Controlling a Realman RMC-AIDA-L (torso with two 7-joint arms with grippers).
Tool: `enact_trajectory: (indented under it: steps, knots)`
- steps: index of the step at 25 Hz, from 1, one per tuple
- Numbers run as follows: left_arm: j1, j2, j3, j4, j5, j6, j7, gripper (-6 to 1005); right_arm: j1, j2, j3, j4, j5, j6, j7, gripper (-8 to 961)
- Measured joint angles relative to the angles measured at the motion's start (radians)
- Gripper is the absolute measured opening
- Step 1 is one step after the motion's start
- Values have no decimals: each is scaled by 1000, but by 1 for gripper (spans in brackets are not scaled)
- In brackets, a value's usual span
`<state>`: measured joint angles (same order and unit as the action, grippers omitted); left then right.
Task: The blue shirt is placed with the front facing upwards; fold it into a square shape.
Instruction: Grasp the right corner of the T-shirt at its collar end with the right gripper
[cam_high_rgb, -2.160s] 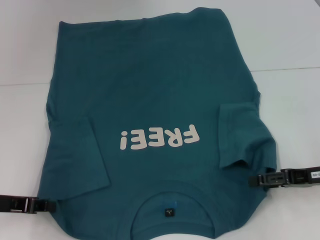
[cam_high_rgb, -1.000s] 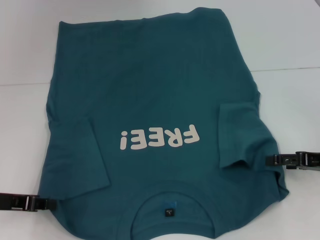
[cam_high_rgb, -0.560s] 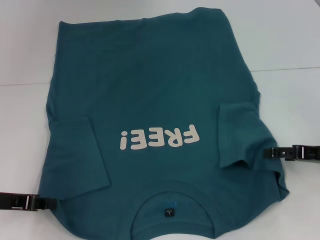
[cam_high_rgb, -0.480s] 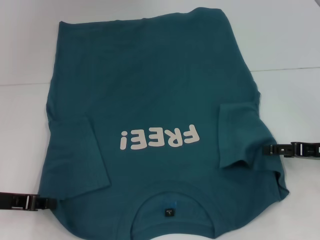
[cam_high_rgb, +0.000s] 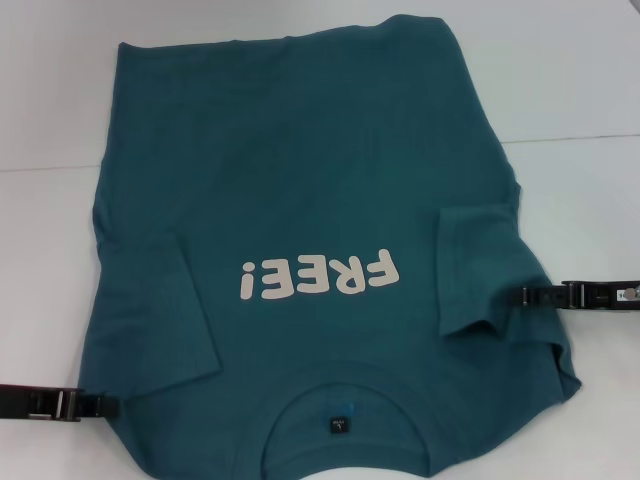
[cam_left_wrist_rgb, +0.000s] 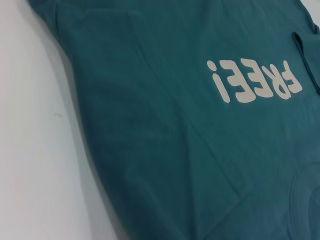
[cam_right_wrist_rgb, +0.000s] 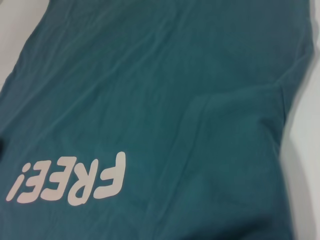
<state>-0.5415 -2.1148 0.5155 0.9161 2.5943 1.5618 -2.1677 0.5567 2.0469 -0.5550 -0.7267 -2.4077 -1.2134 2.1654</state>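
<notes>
Shirt (cam_high_rgb: 310, 180) flat on table (cam_high_rgb: 580, 80); left pincer (cam_high_rgb: 105, 405), right pincer (cam_high_rgb: 528, 295) touch side edges, grip state unclear.

A: Setting, entry one: what sort of place?

B: A bare test bench, lab-like or studio-like. Evidence: a plain white table (cam_high_rgb: 580, 90), matte and unmarked, with one thin seam line running across it.

A: Entry two: anything domestic?

B: Only the garment: one blue shirt (cam_high_rgb: 300, 200) spread flat, print side up. Not a home or shop by anything shown.

A: Entry three: equipment?

B: Two slim black robot grippers at table level, the left gripper (cam_high_rgb: 100, 405) and right gripper (cam_high_rgb: 528, 295), each at a shirt edge. Even, flat lighting with soft shadows. Walls and floor are out of view, so the room type cannot be fixed further.
</notes>
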Motion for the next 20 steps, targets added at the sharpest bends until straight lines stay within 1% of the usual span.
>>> enact_trajectory:
  steps: [7, 15, 20]
  knots:
    - [0, 1, 0, 0, -1, 0, 0, 28, -9, 1, -3, 0, 2, 2, -1, 927]
    - [0, 1, 0, 0, -1, 0, 1, 28, -4, 13, -3, 0, 0, 3, -13, 926]
    - [0, 1, 0, 0, -2, 0, 2, 28, -10, 14, -1, -5, 3, -31, -18, 925]
